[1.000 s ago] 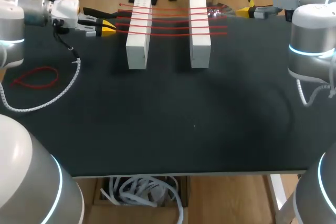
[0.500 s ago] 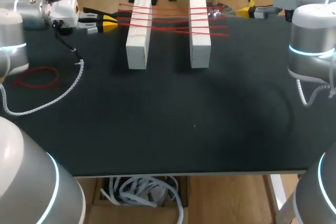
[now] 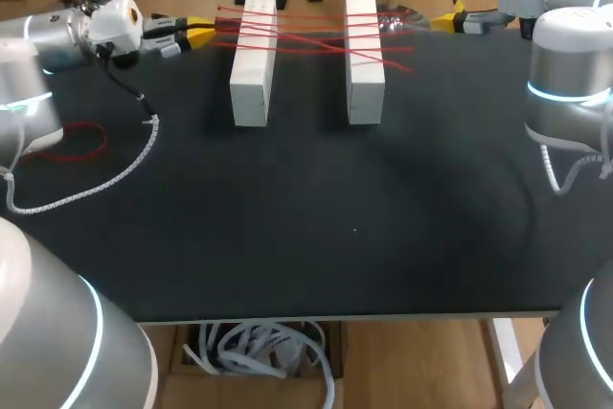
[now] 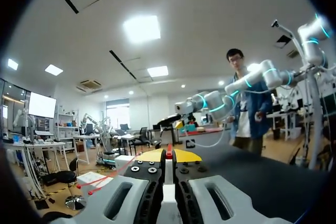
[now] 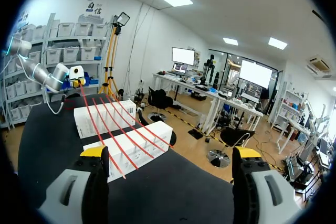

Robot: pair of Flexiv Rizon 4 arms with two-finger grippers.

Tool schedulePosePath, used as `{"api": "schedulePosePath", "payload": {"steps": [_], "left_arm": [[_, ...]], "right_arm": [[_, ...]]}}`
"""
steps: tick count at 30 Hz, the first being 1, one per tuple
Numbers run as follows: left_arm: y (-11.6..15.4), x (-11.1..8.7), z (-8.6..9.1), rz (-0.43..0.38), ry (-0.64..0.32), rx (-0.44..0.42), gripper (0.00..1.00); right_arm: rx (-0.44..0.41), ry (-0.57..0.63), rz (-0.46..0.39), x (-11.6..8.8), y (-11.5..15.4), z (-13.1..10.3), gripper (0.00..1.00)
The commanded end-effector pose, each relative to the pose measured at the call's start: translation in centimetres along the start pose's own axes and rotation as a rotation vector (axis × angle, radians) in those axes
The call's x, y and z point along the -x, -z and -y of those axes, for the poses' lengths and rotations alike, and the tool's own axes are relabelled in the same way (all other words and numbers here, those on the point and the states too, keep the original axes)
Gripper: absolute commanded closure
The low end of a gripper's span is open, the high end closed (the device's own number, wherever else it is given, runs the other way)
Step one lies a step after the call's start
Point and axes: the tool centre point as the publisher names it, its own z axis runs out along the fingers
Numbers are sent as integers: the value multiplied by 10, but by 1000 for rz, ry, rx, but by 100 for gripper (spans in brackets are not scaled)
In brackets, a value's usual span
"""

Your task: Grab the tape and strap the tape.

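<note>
step in hand, by my reading: lift the held strand of red tape (image 3: 308, 46) off the white blocks (image 3: 254, 59). it runs diagonal over the other strands, so lift it clear of them, no jerk. left gripper (image 3: 194, 36) at the table's far left, pointing right, jaws pinching the tape end. right gripper (image 3: 460, 19) far right, jaws spread wide, empty.

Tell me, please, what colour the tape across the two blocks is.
The tape is red, clearest in the head view.
</note>
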Motion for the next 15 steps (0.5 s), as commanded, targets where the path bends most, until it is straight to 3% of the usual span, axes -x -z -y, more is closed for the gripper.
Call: {"api": "schedulePosePath", "payload": {"steps": [1, 5, 15], "left_arm": [[-5, -5, 12, -2, -22, -26, 100], [-12, -6, 24, -75, -29, -58, 100], [-13, -11, 36, -82, 14, -105, 100]], "right_arm": [[-2, 0, -1, 0, 0, 0, 0], [-2, 0, -1, 0, 0, 0, 0], [-2, 0, -1, 0, 0, 0, 0]]}}
